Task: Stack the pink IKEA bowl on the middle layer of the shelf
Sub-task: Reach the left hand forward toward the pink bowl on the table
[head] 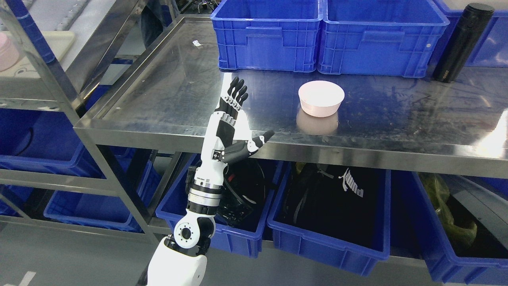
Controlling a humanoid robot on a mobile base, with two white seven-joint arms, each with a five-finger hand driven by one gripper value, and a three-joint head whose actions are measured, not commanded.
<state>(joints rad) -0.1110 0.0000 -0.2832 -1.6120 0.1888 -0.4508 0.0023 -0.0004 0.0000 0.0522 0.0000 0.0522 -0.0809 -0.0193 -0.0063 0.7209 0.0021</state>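
A pink bowl (pixel 321 97) sits upright on the steel shelf (pixel 166 91), toward its front edge, with its reflection below it. My left hand (pixel 246 115) is raised over the shelf's front edge, to the left of the bowl and apart from it. Its fingers (pixel 237 93) point up and away, the thumb sticks out to the right, and it holds nothing. The white left forearm (pixel 208 171) rises from the bottom of the view in front of the shelf edge.
Two blue crates (pixel 270 35) (pixel 381 39) stand at the back of the shelf, a black flask (pixel 462 41) at the back right. Blue bins (pixel 329 238) with dark items sit on the layer below. Another rack (pixel 35 79) stands at left.
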